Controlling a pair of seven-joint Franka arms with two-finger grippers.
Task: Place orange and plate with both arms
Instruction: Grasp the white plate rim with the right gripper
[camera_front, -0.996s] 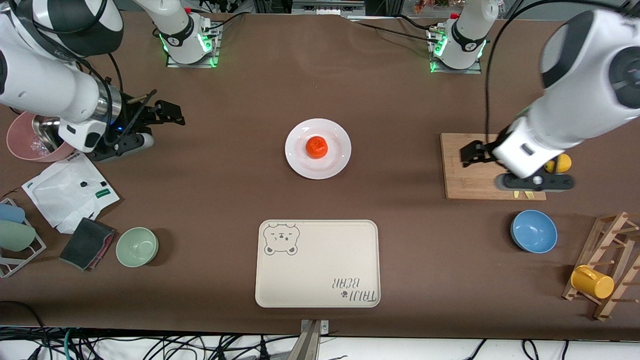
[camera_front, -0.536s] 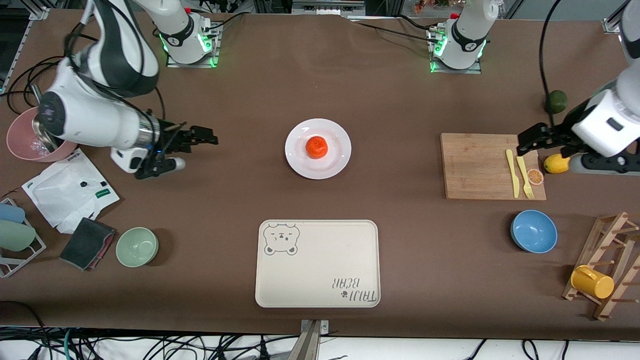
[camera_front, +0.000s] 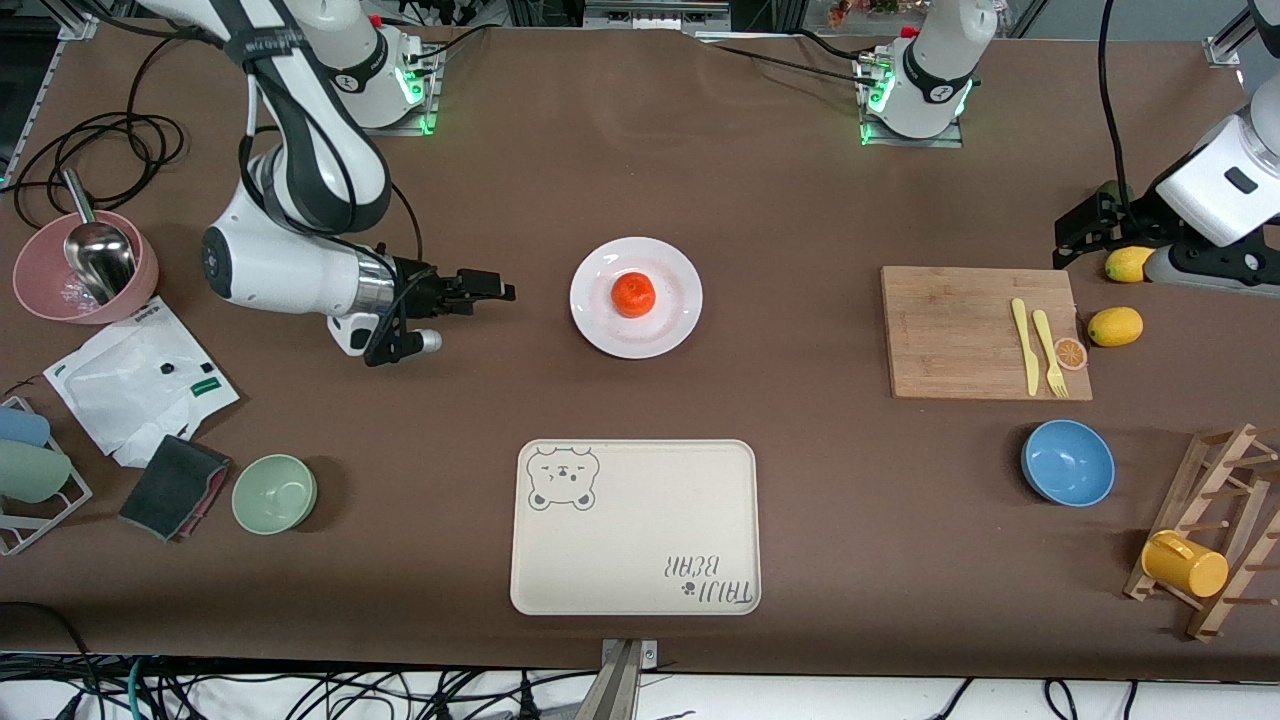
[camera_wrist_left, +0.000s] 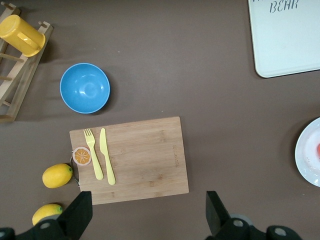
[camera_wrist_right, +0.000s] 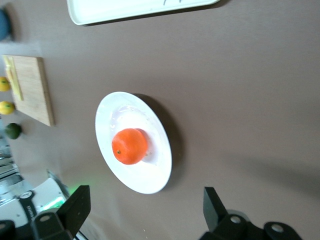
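The orange (camera_front: 633, 294) sits in the middle of the white plate (camera_front: 600, 322) at the table's centre. In the right wrist view the orange (camera_wrist_right: 129, 146) and the plate (camera_wrist_right: 146, 181) lie just ahead of the fingers. My right gripper (camera_front: 488, 287) hangs well above the table, short of the plate, toward the right arm's end, open and empty (camera_wrist_right: 145, 202). My left gripper (camera_front: 1078, 232) is open and empty, up over the table by the cutting board's corner, close to a lemon. The left wrist view shows the gripper (camera_wrist_left: 147, 205) wide apart and the plate's edge (camera_wrist_left: 306, 155).
A cream bear tray (camera_front: 635, 540) lies nearer the camera than the plate. The cutting board (camera_front: 950, 335) carries a yellow knife, fork and orange slice, with two lemons (camera_front: 1115, 326) beside it. A blue bowl (camera_front: 1067, 462), mug rack (camera_front: 1210, 530), green bowl (camera_front: 274, 493) and pink bowl (camera_front: 40, 285) stand around.
The right arm has swung in from the pink bowl toward the plate. The left arm has drawn off the cutting board toward its end of the table. Both grippers stayed open.
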